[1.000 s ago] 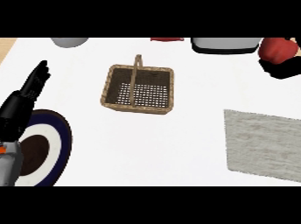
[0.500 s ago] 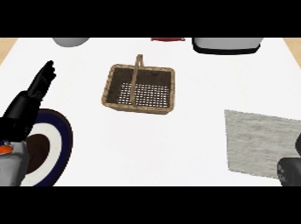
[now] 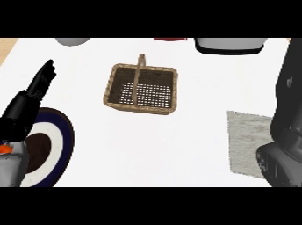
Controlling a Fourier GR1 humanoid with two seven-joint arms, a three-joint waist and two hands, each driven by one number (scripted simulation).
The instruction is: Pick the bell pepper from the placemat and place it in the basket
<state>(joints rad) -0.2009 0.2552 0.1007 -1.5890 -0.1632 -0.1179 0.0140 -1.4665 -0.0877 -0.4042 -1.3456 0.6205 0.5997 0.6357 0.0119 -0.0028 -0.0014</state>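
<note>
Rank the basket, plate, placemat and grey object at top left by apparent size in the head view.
1. basket, the only one fully shown.
2-3. plate, partly behind the left forearm, and placemat, partly behind the right forearm: unranked; either may outsize the basket.
4. grey object, cut by the top edge.

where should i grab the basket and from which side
Take the basket by its handle, the thin bar arching over the open middle from far rim to near rim. Probably best to come from straight above and close across it from left and right.
</note>
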